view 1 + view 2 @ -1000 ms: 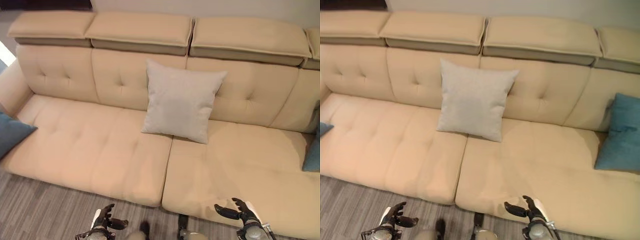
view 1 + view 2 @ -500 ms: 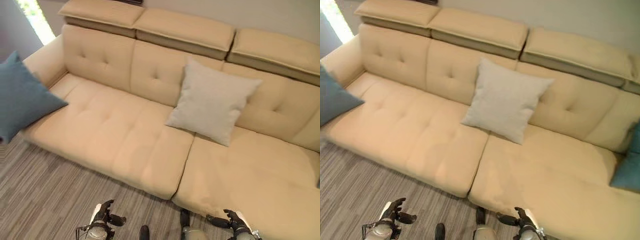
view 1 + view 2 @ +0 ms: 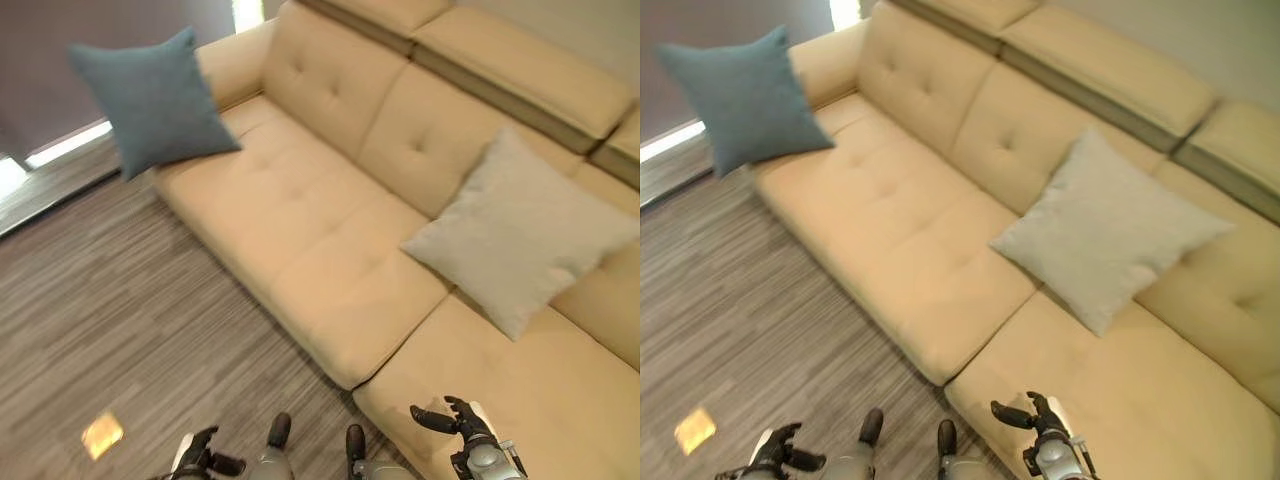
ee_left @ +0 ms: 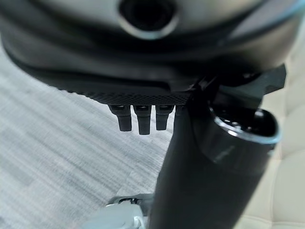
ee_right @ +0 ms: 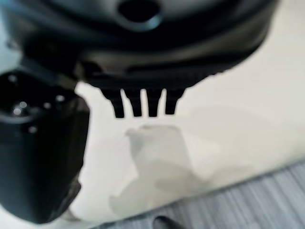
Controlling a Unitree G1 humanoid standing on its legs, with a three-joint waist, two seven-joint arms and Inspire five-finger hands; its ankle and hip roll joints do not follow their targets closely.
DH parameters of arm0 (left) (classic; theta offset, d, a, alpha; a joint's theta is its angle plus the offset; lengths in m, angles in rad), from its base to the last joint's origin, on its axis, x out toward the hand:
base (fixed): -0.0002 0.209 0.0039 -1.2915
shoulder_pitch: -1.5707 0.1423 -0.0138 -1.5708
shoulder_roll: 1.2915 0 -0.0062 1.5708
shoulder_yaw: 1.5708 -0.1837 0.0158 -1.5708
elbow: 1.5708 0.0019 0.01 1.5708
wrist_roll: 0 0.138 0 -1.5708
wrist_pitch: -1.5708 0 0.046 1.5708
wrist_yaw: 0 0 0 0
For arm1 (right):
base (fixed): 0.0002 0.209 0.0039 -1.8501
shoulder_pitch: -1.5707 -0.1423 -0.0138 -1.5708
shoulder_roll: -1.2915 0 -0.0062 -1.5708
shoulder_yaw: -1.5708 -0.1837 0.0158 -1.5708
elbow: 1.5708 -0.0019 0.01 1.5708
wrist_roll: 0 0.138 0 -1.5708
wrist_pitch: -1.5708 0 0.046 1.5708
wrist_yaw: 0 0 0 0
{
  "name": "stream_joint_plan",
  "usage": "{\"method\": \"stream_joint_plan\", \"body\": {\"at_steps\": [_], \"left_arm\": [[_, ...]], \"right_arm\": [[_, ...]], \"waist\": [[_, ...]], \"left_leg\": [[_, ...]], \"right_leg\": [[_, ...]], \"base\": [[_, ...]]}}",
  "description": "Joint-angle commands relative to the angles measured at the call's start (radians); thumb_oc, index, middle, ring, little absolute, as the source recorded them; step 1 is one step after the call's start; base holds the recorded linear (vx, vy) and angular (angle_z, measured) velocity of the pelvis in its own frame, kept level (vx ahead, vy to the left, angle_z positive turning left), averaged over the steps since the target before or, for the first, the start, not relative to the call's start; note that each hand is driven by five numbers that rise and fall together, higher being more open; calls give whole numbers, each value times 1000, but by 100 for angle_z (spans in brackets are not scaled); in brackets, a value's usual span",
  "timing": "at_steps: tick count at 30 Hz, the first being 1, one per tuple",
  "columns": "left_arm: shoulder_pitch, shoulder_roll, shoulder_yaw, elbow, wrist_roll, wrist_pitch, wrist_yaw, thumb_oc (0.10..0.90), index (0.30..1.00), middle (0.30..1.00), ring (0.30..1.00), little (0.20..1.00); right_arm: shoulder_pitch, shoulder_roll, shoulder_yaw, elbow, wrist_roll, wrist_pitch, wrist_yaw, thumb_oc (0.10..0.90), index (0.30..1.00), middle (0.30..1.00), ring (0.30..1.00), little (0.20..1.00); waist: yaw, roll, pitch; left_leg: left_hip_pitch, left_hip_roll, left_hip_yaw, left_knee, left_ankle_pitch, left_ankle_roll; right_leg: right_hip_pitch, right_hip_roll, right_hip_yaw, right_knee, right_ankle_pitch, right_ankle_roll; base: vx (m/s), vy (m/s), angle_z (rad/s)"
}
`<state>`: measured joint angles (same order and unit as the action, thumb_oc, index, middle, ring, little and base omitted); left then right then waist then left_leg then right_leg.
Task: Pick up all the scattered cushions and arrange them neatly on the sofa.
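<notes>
At the sofa's far armrest end we see the blue cushion propped, soft, light and best pinched by a corner, a pale grey cushion leaning mid-backrest, while our left hand and right hand hang loosely spread, holding nothing.

Two dark hands, left hand and right hand, white-covered backs, silver-grey wrists, short black ridged fingers
</notes>
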<state>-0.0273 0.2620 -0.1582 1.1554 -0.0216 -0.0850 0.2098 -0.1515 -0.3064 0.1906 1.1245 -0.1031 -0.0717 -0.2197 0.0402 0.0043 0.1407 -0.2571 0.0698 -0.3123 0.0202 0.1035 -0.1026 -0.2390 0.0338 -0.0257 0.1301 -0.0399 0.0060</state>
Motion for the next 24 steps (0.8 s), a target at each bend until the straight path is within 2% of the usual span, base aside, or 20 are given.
{"method": "stream_joint_plan", "body": {"at_steps": [1, 3, 4, 5, 6, 7, 9, 10, 15, 16, 18, 19, 20, 21, 22, 23, 24], "left_arm": [[-12, 33, 11, -20, -14, -20, 37, 800, 900, 900, 900, 900], [-6, 33, 13, -13, -8, -15, 33, 800, 900, 900, 900, 900], [-6, 32, 13, -13, -8, -15, 33, 800, 900, 900, 900, 900], [-3, 39, 13, -5, 6, -9, 28, 800, 900, 900, 900, 900], [-3, 45, 13, -3, 15, -6, 24, 800, 900, 900, 900, 900], [-2, 49, 10, -2, 22, -4, 20, 800, 900, 900, 900, 900], [-1, 52, 11, -5, 26, -4, 18, 800, 900, 900, 900, 900], [5, 56, 13, -3, 32, -2, 16, 800, 900, 900, 900, 900], [18, 64, 28, 9, 38, 2, 9, 800, 900, 900, 900, 900], [20, 67, 30, 9, 41, 3, 9, 800, 900, 900, 900, 900], [19, 75, 30, 2, 50, 6, 6, 800, 900, 900, 900, 900], [19, 75, 30, 2, 50, 6, 6, 800, 900, 900, 900, 900], [16, 81, 29, -5, 47, 8, 7, 800, 900, 900, 900, 900], [12, 88, 26, -20, 43, 6, 9, 800, 900, 900, 900, 900], [12, 88, 26, -20, 43, 6, 9, 800, 900, 900, 900, 900], [9, 90, 25, -28, 37, 3, 10, 800, 900, 900, 900, 900], [3, 88, 18, -38, 29, 1, 8, 800, 900, 900, 900, 900]], "right_arm": [[41, -50, 19, -81, 14, -17, -40, 800, 900, 900, 900, 900], [56, -47, 10, -92, 21, -14, -45, 800, 900, 900, 900, 900], [56, -47, 10, -92, 21, -14, -45, 800, 900, 900, 900, 900], [69, -40, 1, -91, 30, -12, -49, 800, 900, 900, 900, 900], [75, -36, -3, -92, 39, -12, -48, 800, 900, 900, 900, 900], [82, -33, -7, -94, 43, -12, -51, 800, 900, 900, 900, 900], [86, -32, -6, -95, 44, -11, -50, 800, 900, 900, 900, 900], [81, -26, 6, -87, 34, -9, -47, 800, 900, 900, 900, 900], [74, -8, 29, -82, 2, 1, -35, 800, 900, 900, 900, 900], [76, -5, 32, -87, -7, 3, -33, 800, 900, 900, 900, 900], [83, 1, 40, -100, -25, 8, -22, 800, 900, 900, 900, 900], [83, 1, 40, -100, -25, 8, -22, 800, 900, 900, 900, 900], [77, 1, 45, -114, -27, 11, -20, 800, 900, 900, 900, 900], [81, 4, 48, -133, -23, 9, -19, 800, 900, 900, 900, 900], [81, 4, 48, -133, -23, 9, -19, 800, 900, 900, 900, 900], [82, 8, 52, -134, -19, 6, -21, 800, 900, 900, 900, 900], [78, 13, 56, -125, -15, 5, -23, 800, 900, 900, 900, 900]], "waist": [[-35, -62, 18], [-50, -66, 9], [-50, -66, 6], [-65, -69, 0], [-73, -69, -4], [-81, -70, -11], [-84, -70, -13], [-76, -76, -23], [-53, -94, -38], [-45, -96, -40], [-40, -90, -36], [-40, -90, -36], [-43, -81, -26], [-52, -67, -16], [-51, -68, -16], [-55, -62, -12], [-60, -56, -7]], "left_leg": [[-10, -92, 280, 2, -45, 64], [-3, -57, 421, 12, -55, 67], [-7, -56, 420, 13, -53, 67], [-3, -37, 516, 31, -69, 71], [-1, -30, 550, 31, -76, 72], [15, -33, 557, 21, -101, 67], [15, -35, 555, 21, -102, 68], [24, -46, 531, 4, -109, 73], [43, -69, 499, -7, -126, 95], [59, -80, 493, -12, -134, 104], [111, -109, 473, -31, -145, 129], [111, -109, 473, -31, -145, 129], [115, -111, 468, -38, -126, 143], [144, -110, 440, -55, -125, 149], [144, -111, 440, -55, -125, 149], [160, -109, 426, -62, -127, 150], [179, -107, 402, -69, -129, 149]], "right_leg": [[125, -65, -41, -85, -57, 66], [145, -75, -95, -114, -48, 66], [142, -74, -96, -115, -46, 66], [157, -81, -144, -136, -41, 68], [159, -83, -167, -142, -39, 67], [174, -86, -178, -146, -56, 72], [181, -89, -196, -150, -56, 72], [197, -97, -211, -142, -67, 72], [213, -129, -228, -69, -102, 85], [214, -145, -236, -30, -113, 90], [180, -204, -242, 148, -82, 106], [180, -204, -242, 148, -82, 106], [148, -214, -234, 211, -12, 99], [99, -208, -191, 316, 6, 97], [98, -209, -190, 318, 5, 97], [70, -195, -158, 348, 1, 89], [41, -161, -123, 342, -19, 75]], "base": [[-129, -87, 102], [1, -46, 157], [28, -43, 138], [20, -23, 118], [121, -7, 139], [106, 20, 129], [143, 73, 119], [219, 125, 69], [183, 131, 37], [218, 213, 30], [232, 258, 27], [34, 165, 33], [76, 159, 35], [76, 159, 32], [164, 104, 45], [171, 54, 48], [284, 53, 58]]}}
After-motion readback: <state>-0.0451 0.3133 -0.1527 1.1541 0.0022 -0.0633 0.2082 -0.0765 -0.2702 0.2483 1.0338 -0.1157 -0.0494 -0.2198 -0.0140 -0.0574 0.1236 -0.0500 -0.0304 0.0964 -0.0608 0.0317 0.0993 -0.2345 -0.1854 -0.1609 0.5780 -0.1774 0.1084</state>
